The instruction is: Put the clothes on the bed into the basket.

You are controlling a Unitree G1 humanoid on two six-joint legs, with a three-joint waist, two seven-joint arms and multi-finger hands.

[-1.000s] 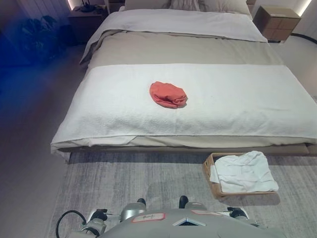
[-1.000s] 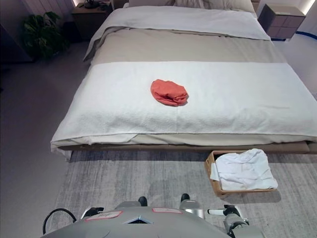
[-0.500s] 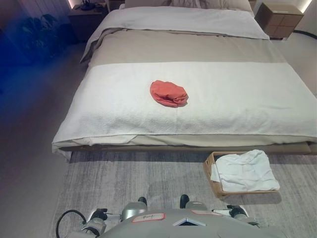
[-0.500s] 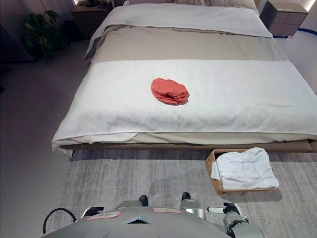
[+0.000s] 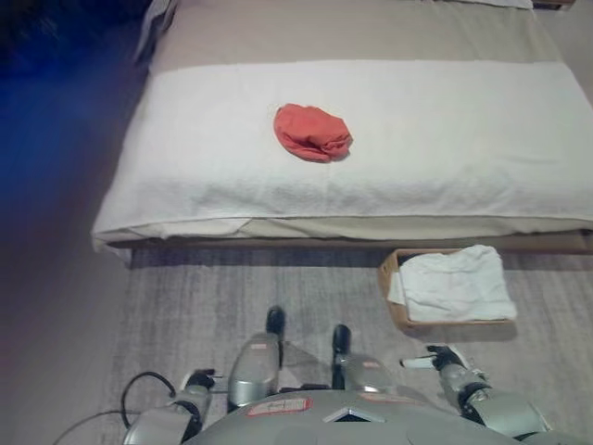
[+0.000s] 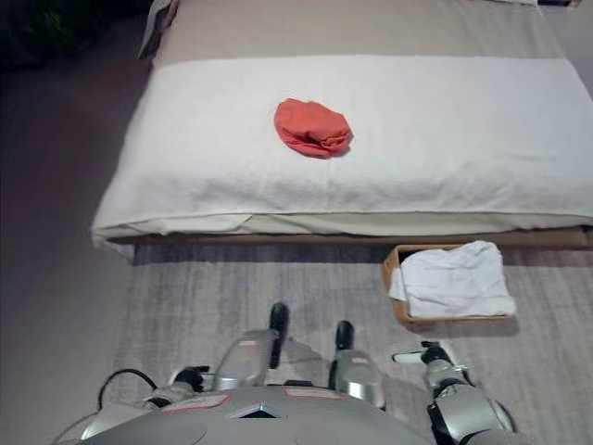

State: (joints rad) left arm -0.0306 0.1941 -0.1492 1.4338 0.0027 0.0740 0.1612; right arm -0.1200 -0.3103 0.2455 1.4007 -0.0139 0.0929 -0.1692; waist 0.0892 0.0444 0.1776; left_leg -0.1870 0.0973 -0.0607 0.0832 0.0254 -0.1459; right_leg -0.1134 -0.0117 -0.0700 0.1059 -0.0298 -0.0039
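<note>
1. Both hands hang low at the bottom of the view, holding nothing. The right hand [image 6: 428,356] has a pale fingertip pointing out straight, so it reads as relaxed and open. The left hand [image 5: 197,380] shows silver and black, and its fingers stand open.
2. One red garment [image 6: 312,127] lies bunched on the white blanket [image 6: 445,120] of the bed [image 5: 371,28], well apart from either hand.
3. The basket [image 6: 397,297] sits on the rug [image 5: 204,306] just beside the bed's foot, with a white cloth [image 6: 456,280] already heaped in it.
4. To do this step well, I judge the robot should step closer to the bed edge, reach from above, and close round the whole bundle so that nothing trails.
</note>
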